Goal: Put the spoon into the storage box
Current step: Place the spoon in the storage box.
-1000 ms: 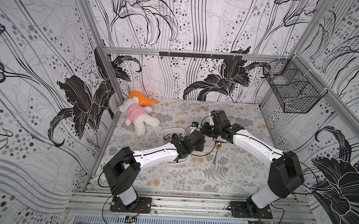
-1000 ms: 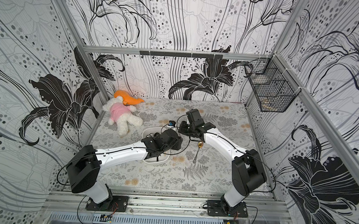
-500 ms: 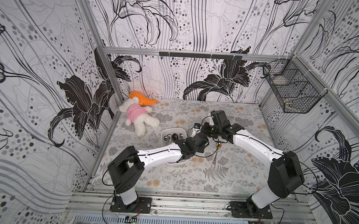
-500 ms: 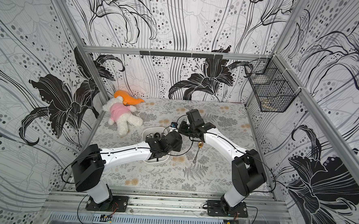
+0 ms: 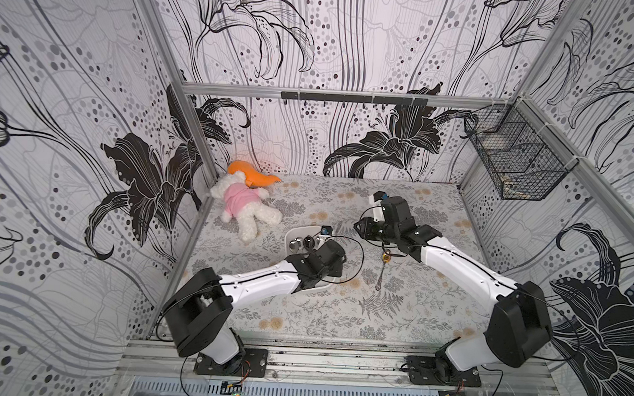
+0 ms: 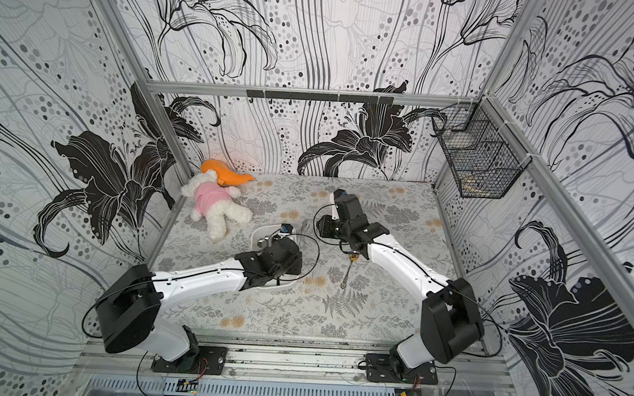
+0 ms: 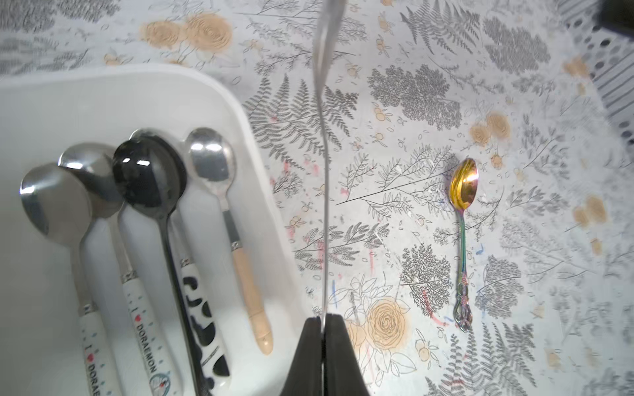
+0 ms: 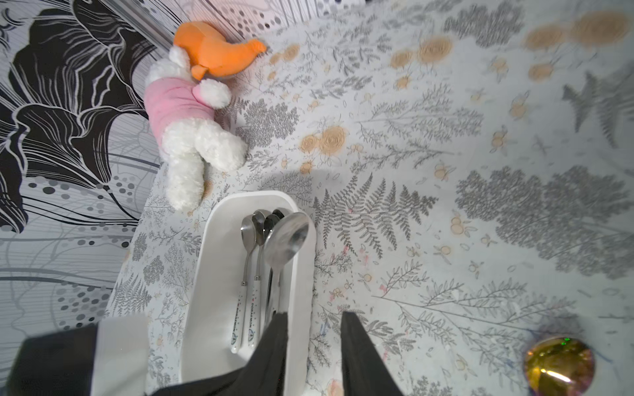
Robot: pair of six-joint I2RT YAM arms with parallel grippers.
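A: What has been altered over the last second?

B: The left gripper (image 7: 322, 320), open before, has been shut on the thin handle of the plain steel spoon (image 8: 286, 236).

A: And on the other side?

B: The right gripper (image 8: 312, 317), formerly clamped, has been opened. Its black fingers (image 8: 356, 343) are now seen apart.

A: Was anything else shifted?

B: The white left arm (image 5: 259, 281) has been drawn slightly leftward, as seen in both top views.

Seven spoons (image 7: 464, 187), one storage box (image 8: 209, 274), one white plush (image 5: 246, 208), one orange plush (image 5: 249, 173), one wire basket (image 5: 514, 164).
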